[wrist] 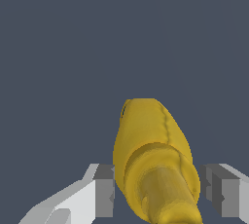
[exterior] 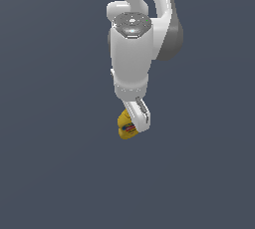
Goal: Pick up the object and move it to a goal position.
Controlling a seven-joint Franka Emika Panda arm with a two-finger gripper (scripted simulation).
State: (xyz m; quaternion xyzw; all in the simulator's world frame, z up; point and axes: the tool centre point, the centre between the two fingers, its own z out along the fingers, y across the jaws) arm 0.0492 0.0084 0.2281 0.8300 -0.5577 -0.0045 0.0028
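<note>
Yellow squeeze bottle (wrist: 153, 159) sits between your gripper's (wrist: 158, 196) fingers (wrist: 103, 191), nozzle toward the wrist camera. Your claw is spread wide at its sides. From the exterior view, the bottle (exterior: 125, 126) hangs under the arm (exterior: 132, 58).

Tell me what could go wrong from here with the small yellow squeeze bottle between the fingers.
1. In the wrist view the small yellow squeeze bottle sits between the grey finger pads of the gripper, touching one side while a slight gap shows on the other; the hold may be loose.
2. Its body is rounded and tapering, so it could slip or rotate during motion.
3. In the exterior view the white finger hides much of the bottle, so grasp depth is hard to confirm.
</note>
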